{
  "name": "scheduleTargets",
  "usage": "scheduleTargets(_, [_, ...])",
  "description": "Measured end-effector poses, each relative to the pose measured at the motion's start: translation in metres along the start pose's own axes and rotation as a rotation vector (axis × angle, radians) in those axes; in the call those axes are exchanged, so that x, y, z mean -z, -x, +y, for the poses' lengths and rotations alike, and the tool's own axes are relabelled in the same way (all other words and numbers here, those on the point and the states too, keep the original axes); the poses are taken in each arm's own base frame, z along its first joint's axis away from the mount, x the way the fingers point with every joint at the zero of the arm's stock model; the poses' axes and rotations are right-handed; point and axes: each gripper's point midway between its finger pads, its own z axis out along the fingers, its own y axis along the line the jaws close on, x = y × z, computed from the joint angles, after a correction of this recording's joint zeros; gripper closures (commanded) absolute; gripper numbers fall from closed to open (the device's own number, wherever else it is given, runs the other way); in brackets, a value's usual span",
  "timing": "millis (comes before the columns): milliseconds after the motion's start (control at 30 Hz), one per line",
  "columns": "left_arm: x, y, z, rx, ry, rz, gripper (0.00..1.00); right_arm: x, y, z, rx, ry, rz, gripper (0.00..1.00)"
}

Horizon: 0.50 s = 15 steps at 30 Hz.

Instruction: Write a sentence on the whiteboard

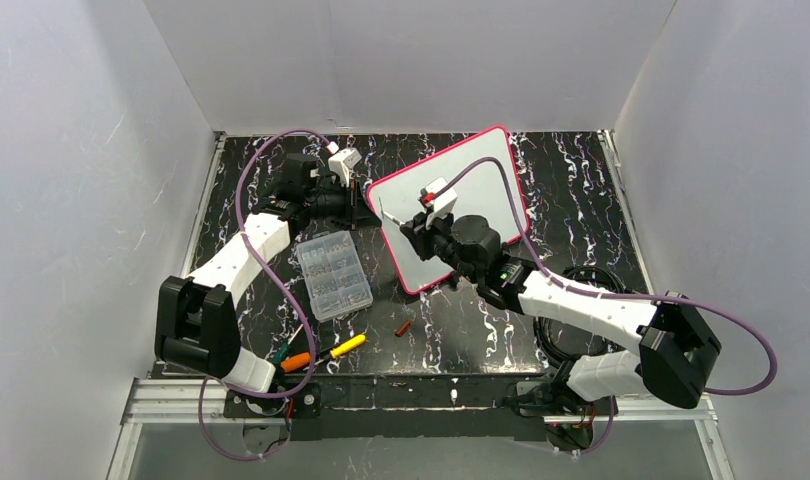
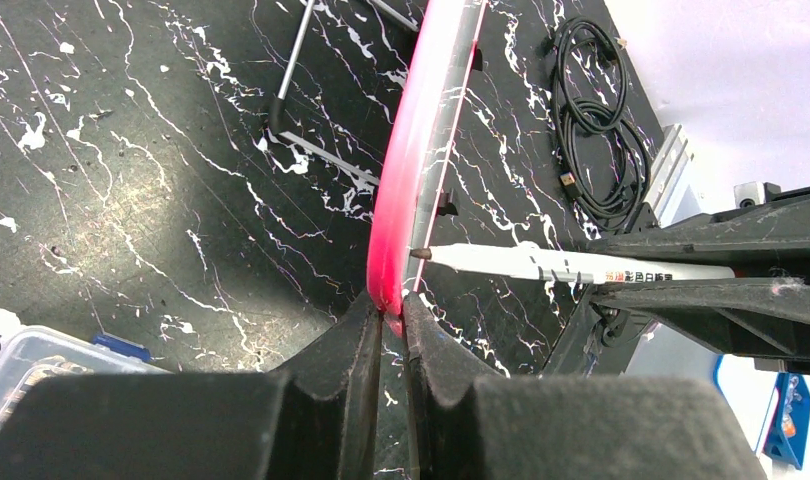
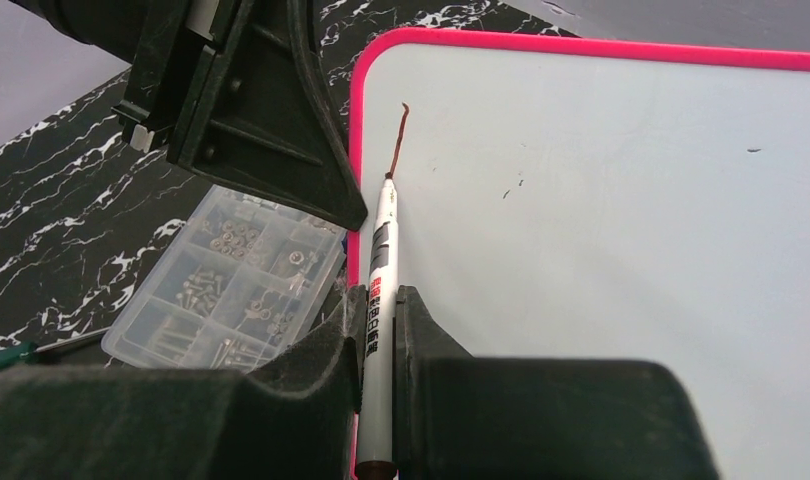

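Note:
The whiteboard, white with a pink-red rim, stands tilted up at the table's middle back. My left gripper is shut on its rim at the left edge, also seen in the top view. My right gripper is shut on a white marker, held lengthwise between the jaws. The marker's tip touches the board close to the left rim. Of the sentence, only one short brownish-red stroke shows, running up from the tip. In the left wrist view the marker meets the board's face side-on.
A clear organizer box of screws lies left of the board. Orange and yellow screwdrivers lie near the front edge, with a small red cap beside them. A black cable coil lies right of the board. A metal stand leg sits behind it.

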Motion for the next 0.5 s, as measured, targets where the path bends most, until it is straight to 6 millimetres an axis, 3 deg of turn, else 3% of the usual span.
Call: scheduleTargets(500, [0.0000, 0.0000, 0.0001, 0.000, 0.001, 0.000, 1.00, -0.0005, 0.0060, -0.0088, -0.002, -0.058, -0.024, 0.99])
